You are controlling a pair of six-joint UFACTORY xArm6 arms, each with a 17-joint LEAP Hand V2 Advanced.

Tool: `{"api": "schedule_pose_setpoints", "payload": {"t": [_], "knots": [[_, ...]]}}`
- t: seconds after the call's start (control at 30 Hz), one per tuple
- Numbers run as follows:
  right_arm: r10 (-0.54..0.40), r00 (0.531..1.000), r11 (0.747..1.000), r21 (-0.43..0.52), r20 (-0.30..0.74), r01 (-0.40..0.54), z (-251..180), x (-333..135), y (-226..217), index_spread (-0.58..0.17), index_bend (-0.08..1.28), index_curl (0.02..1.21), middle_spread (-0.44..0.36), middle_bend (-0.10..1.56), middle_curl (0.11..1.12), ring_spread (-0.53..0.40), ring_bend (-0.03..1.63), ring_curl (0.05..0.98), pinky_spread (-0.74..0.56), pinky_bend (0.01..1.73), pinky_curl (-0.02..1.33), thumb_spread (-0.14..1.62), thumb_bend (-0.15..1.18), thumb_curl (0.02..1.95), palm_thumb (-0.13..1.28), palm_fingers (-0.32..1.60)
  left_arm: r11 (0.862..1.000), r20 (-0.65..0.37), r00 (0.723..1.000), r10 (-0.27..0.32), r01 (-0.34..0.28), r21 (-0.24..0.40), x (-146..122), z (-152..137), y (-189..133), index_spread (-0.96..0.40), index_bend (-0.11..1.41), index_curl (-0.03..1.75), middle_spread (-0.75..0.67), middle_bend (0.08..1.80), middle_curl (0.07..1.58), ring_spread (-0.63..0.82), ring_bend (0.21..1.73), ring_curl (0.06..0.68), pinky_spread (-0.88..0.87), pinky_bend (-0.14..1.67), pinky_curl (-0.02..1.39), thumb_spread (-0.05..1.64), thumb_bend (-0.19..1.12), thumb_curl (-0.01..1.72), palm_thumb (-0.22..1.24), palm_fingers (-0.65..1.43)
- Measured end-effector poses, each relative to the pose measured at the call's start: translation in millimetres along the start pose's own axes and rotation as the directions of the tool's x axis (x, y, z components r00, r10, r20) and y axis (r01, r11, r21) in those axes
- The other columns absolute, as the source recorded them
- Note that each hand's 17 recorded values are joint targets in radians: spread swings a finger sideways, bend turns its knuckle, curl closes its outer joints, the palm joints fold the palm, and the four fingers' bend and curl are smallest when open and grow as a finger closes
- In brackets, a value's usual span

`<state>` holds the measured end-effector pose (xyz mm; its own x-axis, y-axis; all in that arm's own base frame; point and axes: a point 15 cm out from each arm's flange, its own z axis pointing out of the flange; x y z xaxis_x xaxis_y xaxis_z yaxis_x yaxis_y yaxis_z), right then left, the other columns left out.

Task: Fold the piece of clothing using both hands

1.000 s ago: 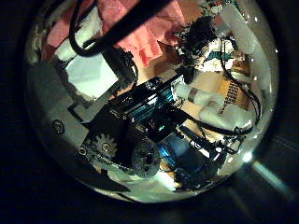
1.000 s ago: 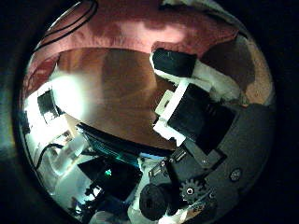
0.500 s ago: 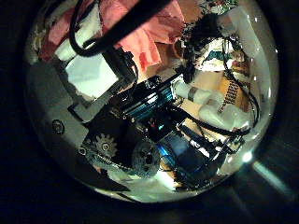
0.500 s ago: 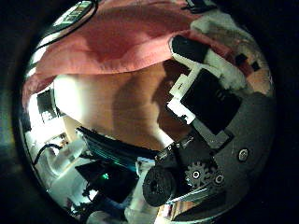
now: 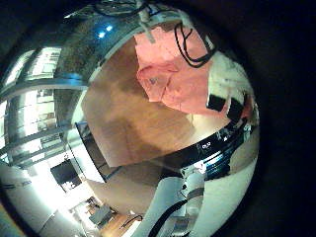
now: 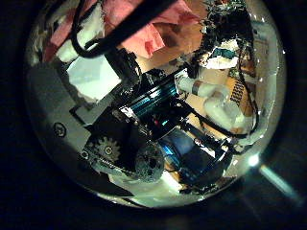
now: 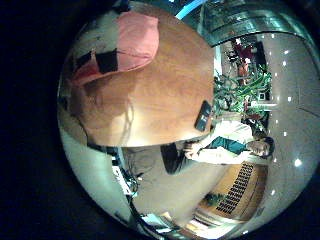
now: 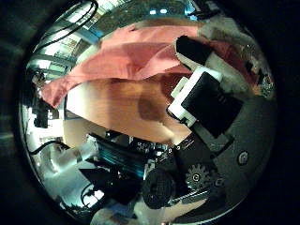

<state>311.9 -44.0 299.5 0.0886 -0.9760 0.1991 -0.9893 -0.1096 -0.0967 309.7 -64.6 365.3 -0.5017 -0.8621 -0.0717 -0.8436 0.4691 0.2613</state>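
Right hand (image 8: pixel 211 94) gripping pink garment (image 8: pixel 131 58)

Strong fisheye bending with black surrounds; bright ceiling lights glare, while nearer parts sit in shadow.

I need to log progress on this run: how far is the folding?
Done: the pink garment lies on the wooden table. In hand: the right hand's fingers hold one edge raised over the table. Left: no finished fold shows; the garment looks bunched, and the left hand's grip cannot be told.
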Motion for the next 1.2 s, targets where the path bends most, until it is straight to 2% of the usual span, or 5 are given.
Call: {"api": "schedule_pose_setpoints", "payload": {"t": [0.4, 0.7, 0.8, 0.93, 1.2], "knots": [[0.006, 1.000, 1.000, 0.005, 0.010, -0.006, -32, -2, 24, -0.233, 1.14, 0.83, -0.163, 1.26, 0.85, -0.205, 1.41, 0.667, -0.21, 1.33, 0.71, 0.99, -0.01, 0.81, 1.03, 1.12, 1.000, 0.006, 1.000, -0.021, 0.021, -0.010, -25, -28, 47, -0.64, 0.20, 1.51, -0.65, 0.86, 1.04, -0.49, 1.29, 0.482, -0.65, 1.14, 0.55, 1.06, -0.02, 0.54, 0.80, 1.14], [0.000, 0.999, 1.000, 0.021, 0.036, 0.000, -52, -9, 28, -0.226, 1.14, 0.82, -0.160, 1.26, 0.85, -0.204, 1.40, 0.669, -0.22, 1.31, 0.74, 0.98, -0.01, 0.84, 1.00, 1.12, 1.000, -0.006, 1.000, -0.017, 0.017, 0.015, -29, -44, 48, -0.63, 0.19, 1.51, -0.65, 0.86, 1.04, -0.49, 1.29, 0.483, -0.65, 1.14, 0.55, 1.06, -0.03, 0.53, 0.77, 1.12], [-0.002, 0.999, 1.000, 0.011, 0.038, 0.002, -46, -10, 26, -0.225, 1.15, 0.82, -0.159, 1.26, 0.85, -0.203, 1.40, 0.670, -0.22, 1.30, 0.74, 0.98, -0.01, 0.84, 1.00, 1.12, 1.000, -0.033, 0.999, 0.003, -0.003, -0.002, -20, -28, 41, -0.63, 0.19, 1.50, -0.65, 0.85, 1.04, -0.51, 1.22, 0.472, -0.65, 1.07, 0.54, 1.07, -0.06, 0.50, 0.65, 0.95], [0.001, 0.999, 1.000, -0.010, 0.041, -0.001, -39, -11, 25, -0.225, 1.15, 0.81, -0.159, 1.26, 0.85, -0.203, 1.40, 0.670, -0.23, 1.29, 0.75, 0.98, -0.01, 0.85, 0.99, 1.12, 0.998, -0.081, 0.996, 0.038, -0.042, -0.055, -2, 22, 30, -0.62, 0.23, 1.44, -0.63, 0.81, 1.02, -0.50, 1.07, 0.446, -0.64, 0.97, 0.54, 1.08, -0.05, 0.45, 0.51, 0.69], [0.000, 0.999, 1.000, -0.014, 0.046, 0.001, -36, -14, 19, -0.223, 1.15, 0.81, -0.159, 1.26, 0.85, -0.203, 1.40, 0.671, -0.23, 1.28, 0.77, 0.98, -0.01, 0.87, 1.01, 1.12, 0.995, -0.144, 0.985, 0.090, -0.096, -0.035, 34, 104, 3, -0.49, 0.12, 1.20, -0.38, 0.38, 0.88, -0.28, 1.03, 0.439, -0.47, 0.91, 0.57, 1.04, -0.05, 0.37, 0.34, 0.14]]}}
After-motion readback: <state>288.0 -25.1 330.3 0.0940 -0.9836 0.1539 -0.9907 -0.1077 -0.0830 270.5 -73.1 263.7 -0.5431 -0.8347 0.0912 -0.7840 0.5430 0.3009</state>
